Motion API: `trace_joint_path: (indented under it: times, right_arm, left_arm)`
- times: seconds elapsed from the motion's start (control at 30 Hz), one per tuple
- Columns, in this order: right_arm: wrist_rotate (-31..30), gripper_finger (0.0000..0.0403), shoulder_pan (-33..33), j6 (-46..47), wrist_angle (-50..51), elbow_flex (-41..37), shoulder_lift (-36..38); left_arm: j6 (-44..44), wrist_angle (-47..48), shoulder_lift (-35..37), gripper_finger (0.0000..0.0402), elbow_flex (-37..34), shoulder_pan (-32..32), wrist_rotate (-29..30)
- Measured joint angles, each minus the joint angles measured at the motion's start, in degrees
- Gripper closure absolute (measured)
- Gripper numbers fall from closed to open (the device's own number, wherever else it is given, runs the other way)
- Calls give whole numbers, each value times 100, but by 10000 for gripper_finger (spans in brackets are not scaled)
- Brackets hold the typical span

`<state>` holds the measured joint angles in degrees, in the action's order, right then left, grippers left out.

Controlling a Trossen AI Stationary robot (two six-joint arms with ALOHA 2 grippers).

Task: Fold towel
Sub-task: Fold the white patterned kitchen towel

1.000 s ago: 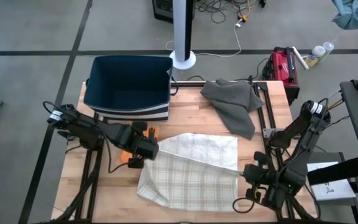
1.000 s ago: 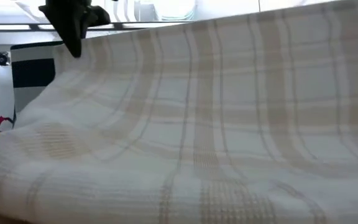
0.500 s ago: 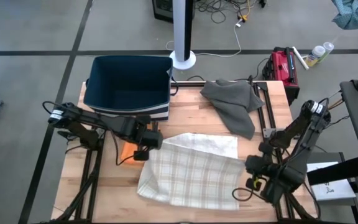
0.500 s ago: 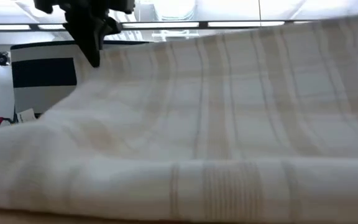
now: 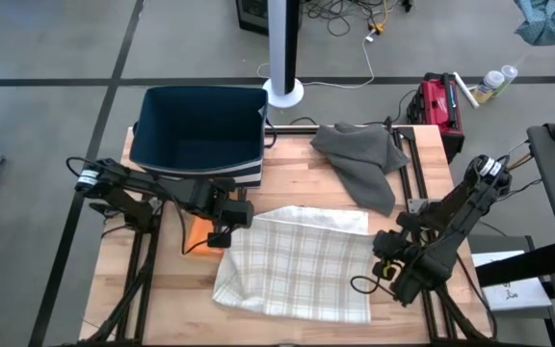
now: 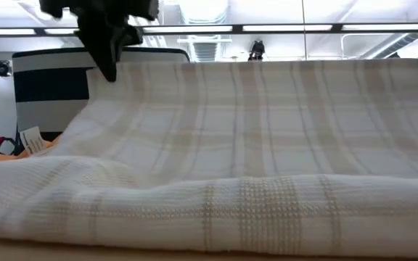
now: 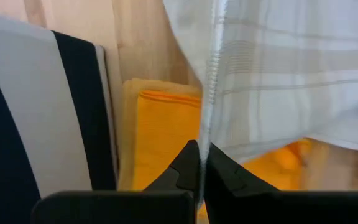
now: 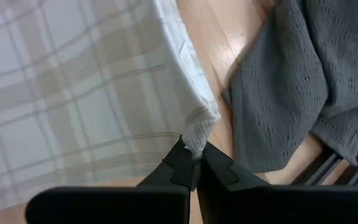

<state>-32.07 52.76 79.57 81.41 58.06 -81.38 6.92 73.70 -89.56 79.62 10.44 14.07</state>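
Towel (image 5: 302, 265), pale plaid, spread across near half of table (image 5: 287, 173), long axis running left to right between the two arms. Left gripper (image 5: 227, 224) pinching the towel's far-left corner, fingers pressed together on the hem; right gripper (image 5: 385, 258) likewise clamped on the right edge corner. Held edge lifted off the wood, near edge lying flat toward table front. Fold line judged to run parallel to the long axis: held edge lies on the far side of the cloth, resting edge straight toward the front, so next move likely a carry of both corners onward to the cloth's far edge. Both arms equally near their own corners.

Grey cloth (image 5: 359, 159) well apart at far right; dark bin (image 5: 198, 130) far left.

Low view: towel rising as a sloped sheet, taut between corners, sag not visible from above. Left wrist view: hem (image 7: 213, 68) edge-on between fingers, orange cloth (image 7: 160, 137) beneath, mostly hidden from above. Right wrist view: corner (image 8: 194, 142) bunched in the pinch.
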Motion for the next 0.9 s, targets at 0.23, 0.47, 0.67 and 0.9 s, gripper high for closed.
trace_joint_path:
  times: [0.23, 0.47, 0.67, 0.9]
  right_arm:
    - [-53, 401, -22, -169, -97, 13, 0]
    - [-343, 401, -288, -208, -392, -577, -5]
    - [-632, 401, -602, -293, -619, -876, -5]
    - [-693, 400, -938, -244, -1030, -1262, -5]
  left_arm:
    - [278, 340, 13, 401, 618, 4, -159]
    - [317, 224, 11, 401, 233, 4, -204]
    - [264, -80, 11, 401, -182, -16, -5]
    - [258, -478, 11, 401, -471, -108, 330]
